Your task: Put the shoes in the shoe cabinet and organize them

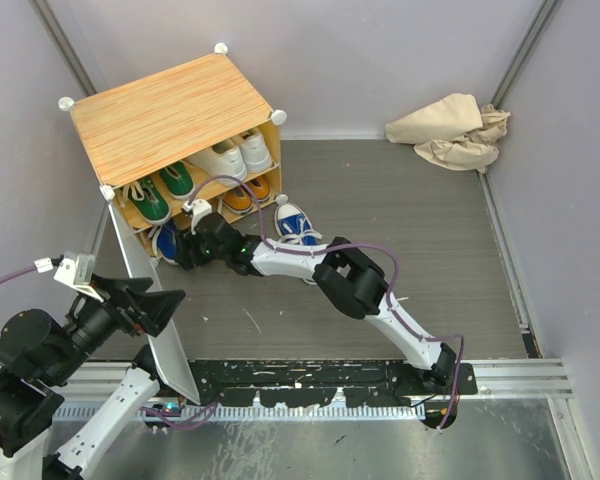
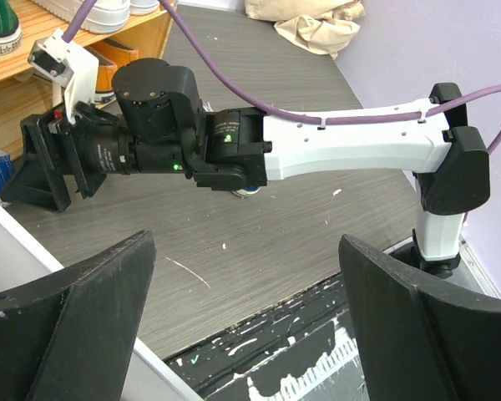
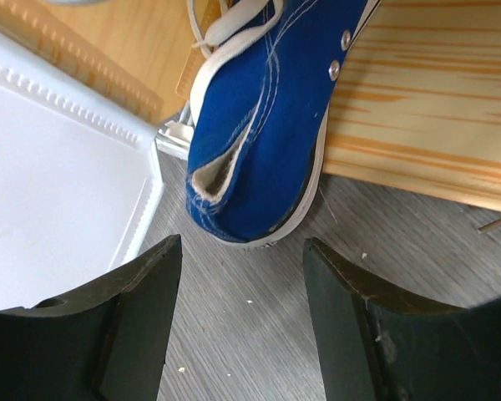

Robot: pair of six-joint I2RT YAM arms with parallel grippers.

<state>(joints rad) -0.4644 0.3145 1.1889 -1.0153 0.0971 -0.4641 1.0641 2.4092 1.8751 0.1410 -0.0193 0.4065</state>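
**Blue sneaker sits at the cabinet's threshold**

The right gripper (image 3: 242, 251), jaws spread, hovers at the heel of a blue canvas lace-up sneaker (image 3: 259, 125). Its toe is inside the wood-topped shoe cabinet (image 1: 170, 110) at the grey surface's (image 1: 410, 270) far left corner. The left gripper (image 2: 246, 242), jaws also spread, hangs beside the white open door (image 1: 170, 350). A skewed push could wedge the sneaker against the door frame. A second blue sneaker (image 1: 295, 222) lies outside.

Cabinet (image 1: 165, 115) open; green pair (image 1: 166, 190), white pair (image 1: 235, 155), orange pair (image 1: 248, 195) inside; blue sneaker (image 1: 293, 222) outside.
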